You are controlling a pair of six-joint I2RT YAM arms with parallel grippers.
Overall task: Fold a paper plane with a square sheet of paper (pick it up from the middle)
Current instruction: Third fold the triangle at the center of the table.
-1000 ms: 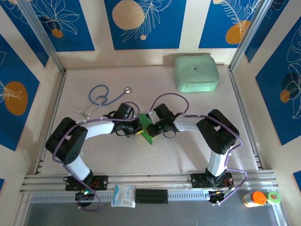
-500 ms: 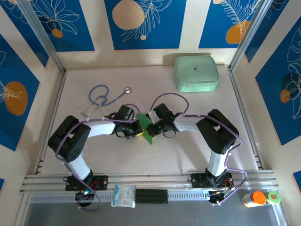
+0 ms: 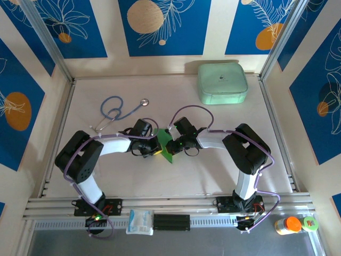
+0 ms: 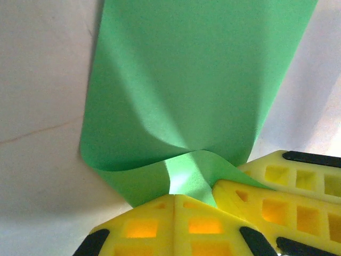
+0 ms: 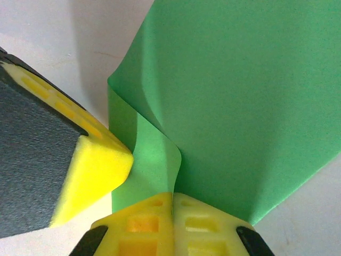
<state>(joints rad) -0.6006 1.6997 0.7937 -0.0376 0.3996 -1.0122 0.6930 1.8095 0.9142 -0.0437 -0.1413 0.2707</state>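
The bright green sheet of paper [image 3: 165, 144] hangs folded and creased between my two grippers at the table's middle. In the left wrist view the paper [image 4: 192, 90] curls down into my left gripper [image 4: 175, 195], whose yellow jaws are shut on its folded edge. The right gripper's fingers [image 4: 287, 186] press in from the right there. In the right wrist view the paper [image 5: 240, 106] runs into my right gripper [image 5: 173, 193], also shut on a fold. The left gripper's yellow and grey finger [image 5: 58, 160] sits close at the left. From above, left gripper [image 3: 158, 148] and right gripper [image 3: 170, 146] nearly touch.
A pale mint zip case [image 3: 222, 82] lies at the back right. A blue stethoscope [image 3: 114, 111] lies at the back left, just behind the left arm. A white packet [image 3: 140, 221] rests on the front rail, and orange and green containers [image 3: 292, 224] stand at the front right.
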